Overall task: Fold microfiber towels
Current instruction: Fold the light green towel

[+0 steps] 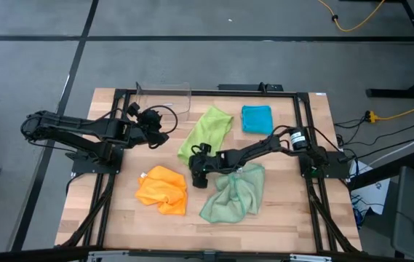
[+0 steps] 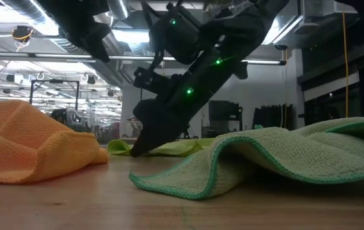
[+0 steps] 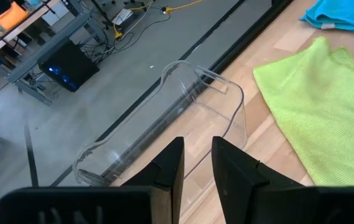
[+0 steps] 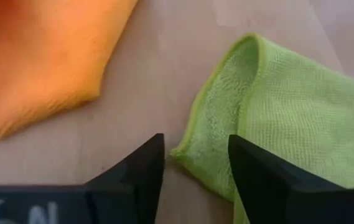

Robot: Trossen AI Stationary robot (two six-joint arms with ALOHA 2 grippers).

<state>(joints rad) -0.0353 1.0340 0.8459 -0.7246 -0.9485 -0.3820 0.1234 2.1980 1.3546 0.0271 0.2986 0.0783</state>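
Note:
Four microfiber towels lie on the wooden table: lime green (image 1: 207, 131), teal blue (image 1: 257, 118), orange (image 1: 163, 189) and pale sage green (image 1: 234, 193); the sage and orange ones lie rumpled. My right gripper (image 4: 192, 163) is open and low over the table. Its fingers stand on either side of the lime towel's near corner (image 4: 192, 152), between the orange and sage towels. In the low view its fingertips (image 2: 137, 150) reach the table top. My left gripper (image 3: 195, 168) hangs above the table's left part, narrowly open, with nothing between its fingers. My right gripper slants down from the table's right side at the lime towel's near corner (image 4: 209, 124), which lies flat on the wood between the open fingers. One finger (image 4: 270, 180) stands over the towel's edge; whether it touches the cloth I cannot tell.
A clear plastic bin (image 1: 164, 98) stands at the far edge, in front of my left gripper (image 1: 161, 135). Bare wood shows between the orange towel (image 4: 40, 62) and the lime towel (image 4: 301, 112). Black frame rails (image 1: 305, 131) run along the table's sides.

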